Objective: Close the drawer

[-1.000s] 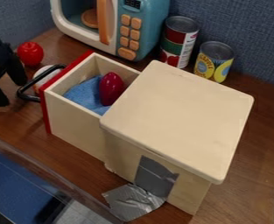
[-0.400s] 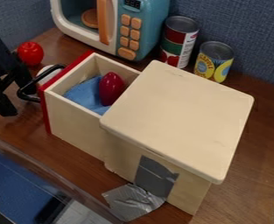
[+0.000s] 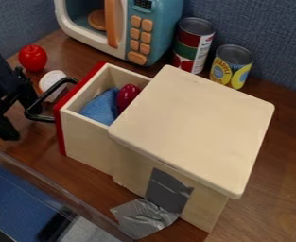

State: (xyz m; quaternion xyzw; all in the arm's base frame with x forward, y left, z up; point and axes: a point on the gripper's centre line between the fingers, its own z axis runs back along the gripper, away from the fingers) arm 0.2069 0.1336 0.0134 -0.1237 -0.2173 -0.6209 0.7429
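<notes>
The gripper (image 3: 20, 119) is at the left edge, its two fingers spread apart, beside the black handle (image 3: 31, 112) of the drawer. One finger is close to the handle; whether they touch I cannot tell. The wooden drawer (image 3: 87, 149) with a red front stands partly out of the wooden cabinet (image 3: 197, 123), on its left side. Inside the drawer lie a blue cloth (image 3: 100, 109) and a dark red oval object (image 3: 127, 96), partly hidden by the cabinet top.
Behind the drawer stand a toy microwave (image 3: 151, 30) and two cans (image 3: 192, 45), (image 3: 231, 67). A red toy tomato (image 3: 32, 57) and a white round object (image 3: 51, 79) are at the upper left. Silver tape (image 3: 143, 218) holds the cabinet's base at the front.
The gripper has moved down and slightly right in the view. The drawer has slid partway toward the cabinet, carrying the cloth and red object, and more of the white object shows.
</notes>
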